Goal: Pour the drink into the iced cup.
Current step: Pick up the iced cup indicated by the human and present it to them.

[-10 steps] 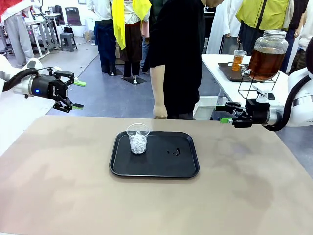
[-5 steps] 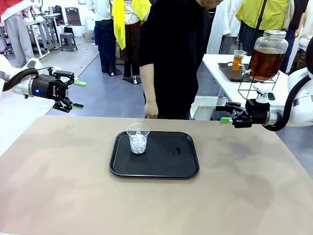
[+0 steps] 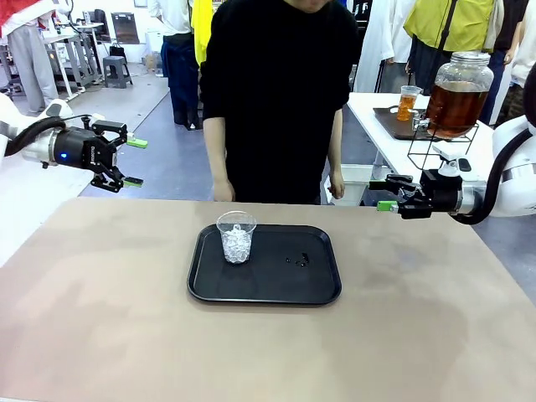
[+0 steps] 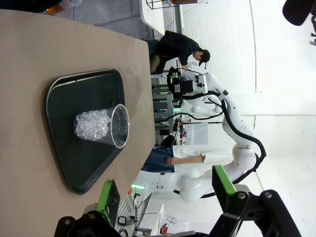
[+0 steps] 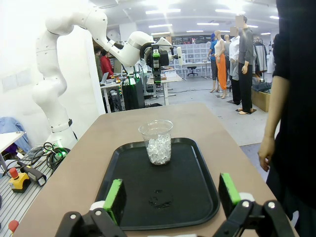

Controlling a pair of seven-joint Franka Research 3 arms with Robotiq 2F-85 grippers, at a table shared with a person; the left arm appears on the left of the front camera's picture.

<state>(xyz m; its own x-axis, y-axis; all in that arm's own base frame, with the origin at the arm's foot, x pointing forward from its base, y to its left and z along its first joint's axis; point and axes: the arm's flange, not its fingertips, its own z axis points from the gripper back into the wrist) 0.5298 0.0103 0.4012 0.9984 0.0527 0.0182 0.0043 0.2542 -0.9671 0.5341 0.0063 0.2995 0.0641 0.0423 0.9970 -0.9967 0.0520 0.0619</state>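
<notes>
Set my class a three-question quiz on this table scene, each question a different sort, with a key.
1. True or false: the clear plastic cup of ice cubes stands on the black rectangular tray.
2. The left claw and right claw are: A both open and empty; B both shut; C both gripping the cup.
3. Fill in: the large glass jar of amber-brown drink stands on the robot's ____ side.
Key: 1 true; 2 A; 3 right.
</notes>
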